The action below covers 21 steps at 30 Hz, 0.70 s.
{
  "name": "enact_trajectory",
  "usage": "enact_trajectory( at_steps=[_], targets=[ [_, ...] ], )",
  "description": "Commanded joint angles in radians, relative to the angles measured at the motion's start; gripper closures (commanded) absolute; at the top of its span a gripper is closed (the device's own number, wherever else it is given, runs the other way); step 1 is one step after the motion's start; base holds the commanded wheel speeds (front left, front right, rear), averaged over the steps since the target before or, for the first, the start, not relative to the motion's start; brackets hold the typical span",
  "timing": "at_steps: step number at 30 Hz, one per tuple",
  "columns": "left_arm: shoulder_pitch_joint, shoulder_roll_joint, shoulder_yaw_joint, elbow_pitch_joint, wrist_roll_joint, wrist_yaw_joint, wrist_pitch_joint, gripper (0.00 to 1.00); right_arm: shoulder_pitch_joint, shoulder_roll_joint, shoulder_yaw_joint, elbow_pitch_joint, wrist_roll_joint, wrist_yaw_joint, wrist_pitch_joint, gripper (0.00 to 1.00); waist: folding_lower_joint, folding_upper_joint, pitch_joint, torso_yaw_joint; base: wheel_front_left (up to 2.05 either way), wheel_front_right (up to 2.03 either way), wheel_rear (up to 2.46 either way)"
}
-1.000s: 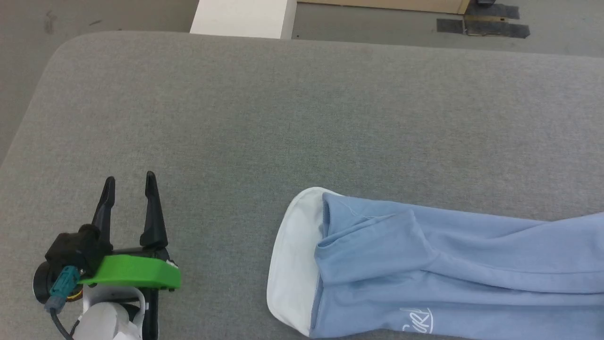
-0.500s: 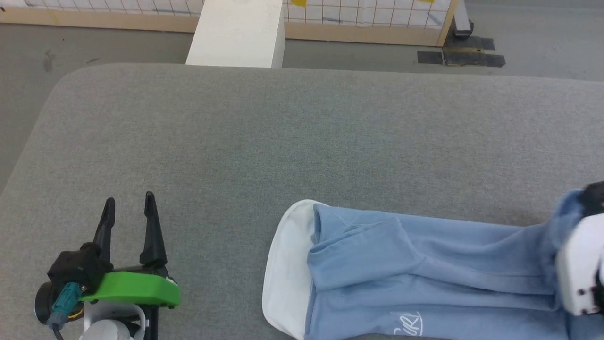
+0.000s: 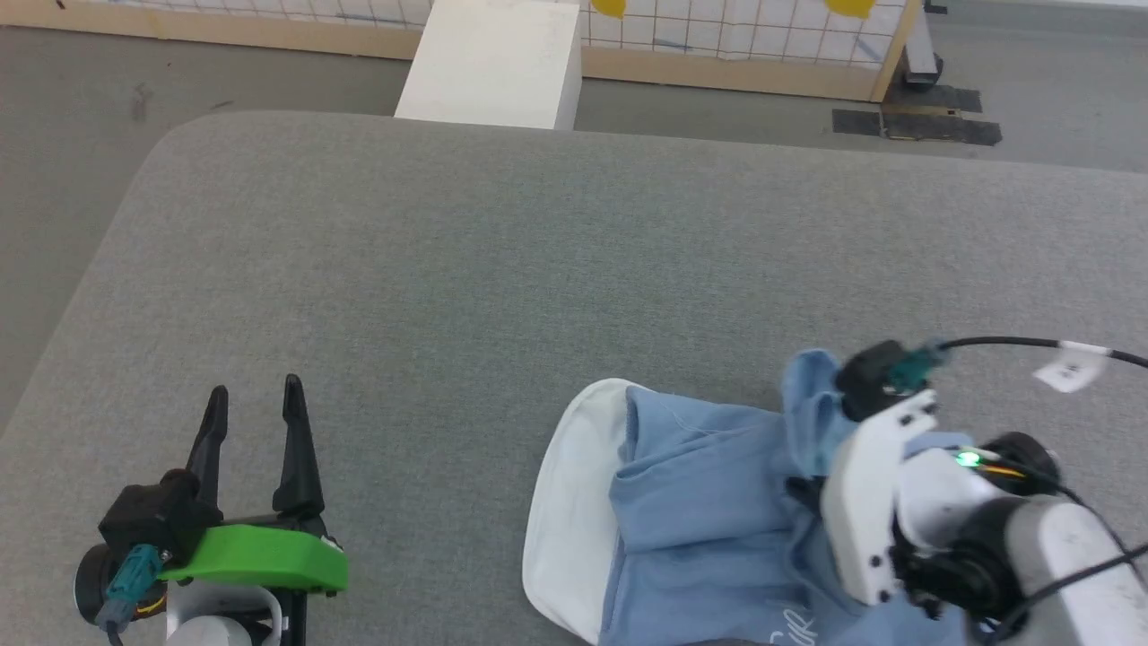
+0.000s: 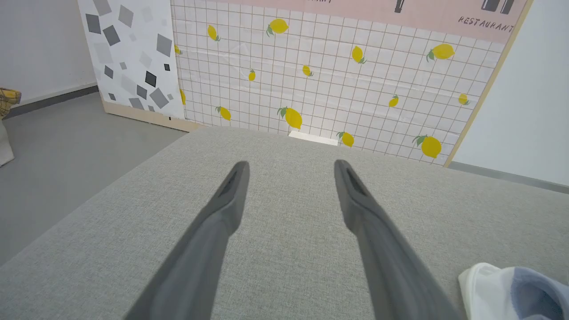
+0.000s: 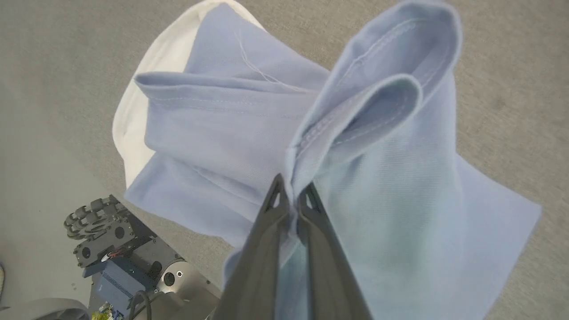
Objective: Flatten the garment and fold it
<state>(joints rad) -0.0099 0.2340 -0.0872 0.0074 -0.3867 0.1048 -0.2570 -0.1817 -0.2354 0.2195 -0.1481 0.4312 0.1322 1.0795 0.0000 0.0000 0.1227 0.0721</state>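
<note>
The grey padded table [image 3: 430, 269] stretches wide before us. Its far half and whole left side are bare, so there is plenty of room to work toward the white box [image 3: 493, 63] beyond the far edge.

The garment [image 3: 700, 511] lies at the near edge, right of centre. Its long axis runs left to right, with the white collar [image 3: 560, 511] at the left end. In the right wrist view its lower side sits close to the table's near edge, with our wheeled base [image 5: 120, 249] below, so we judge there is little room to move nearward.

Our right gripper [image 5: 292, 189] is the arm on the job. Its fingers are clamped on a hemmed blue edge [image 5: 382, 98], which stands up bunched above the flat body of the shirt, near the collar end. We judge the coming move depends on where this held edge goes along that long axis, since the collar lies just to its left.

Our left gripper [image 3: 255, 388] hovers well apart to the left of the collar. Its fingers are spread and hold nothing, and they point at the far edge.
</note>
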Motion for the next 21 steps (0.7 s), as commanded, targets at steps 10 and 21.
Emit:
enact_trajectory(
  at_steps=[10, 21],
  targets=[
    [0.005, -0.015, -0.003, 0.020, 0.011, -0.021, -0.005, 0.00, -0.125, 0.122, 0.203, 0.187, 0.028, -0.002, -0.089, 1.00, 0.0000, 0.0000, 0.022, 0.052, 0.00, 0.00, 0.00],
    [0.005, -0.025, 0.019, 0.024, 0.016, -0.025, -0.005, 0.00, -0.176, 0.177, 0.317, 0.283, 0.110, -0.002, -0.235, 0.00, 0.0000, 0.0000, 0.030, 0.042, 0.00, 0.00, 0.00]
  ],
)
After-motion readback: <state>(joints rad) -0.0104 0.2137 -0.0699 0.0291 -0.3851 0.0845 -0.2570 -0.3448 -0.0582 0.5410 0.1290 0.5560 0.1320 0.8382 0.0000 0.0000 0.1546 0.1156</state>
